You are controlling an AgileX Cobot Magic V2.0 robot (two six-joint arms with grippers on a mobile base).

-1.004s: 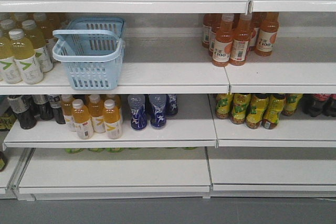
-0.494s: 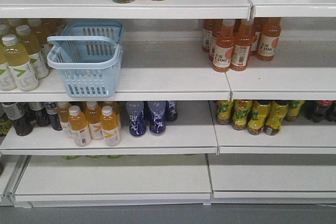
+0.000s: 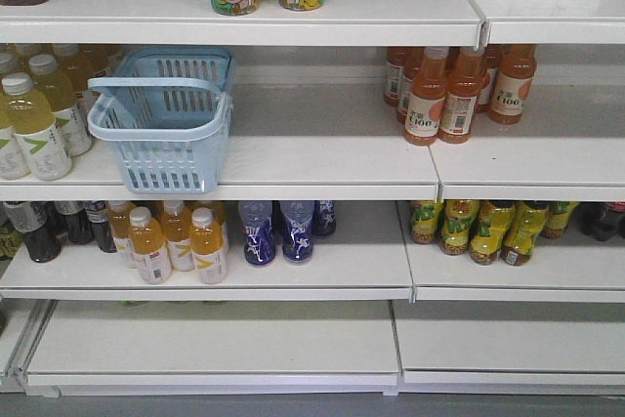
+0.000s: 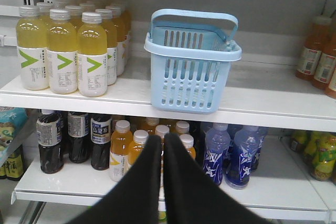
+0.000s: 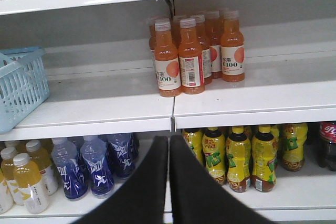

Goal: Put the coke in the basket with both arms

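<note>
The jaws of the left gripper (image 4: pixel 162 139) were clenched tip to tip with nothing between them, and those of the right gripper (image 5: pixel 169 139) were likewise pressed together and empty. Beyond the left gripper, in its wrist view, the light blue basket (image 4: pixel 189 85) stood upright on the middle shelf (image 4: pixel 273 109) with its hoop handle raised, just beside a block of pale yellow drink bottles (image 4: pixel 63 51). No bottle showed inside it in the front view. Beyond the right gripper a cluster of orange C100 bottles (image 5: pixel 181 61) stood on the same shelf level, well apart from the basket, and below them was a row of yellow-green bottles (image 5: pixel 239 156). The coke (image 5: pixel 328 140) sat at the far right end of that lower shelf, just beside the yellow-green row and partly cut by the frame edge, with no gripper near it. Judged from this, the task had barely begun: neither arm held anything, the coke was not yet grasped or lifted out, the basket was not yet taken up, and the placing itself remained.
</note>
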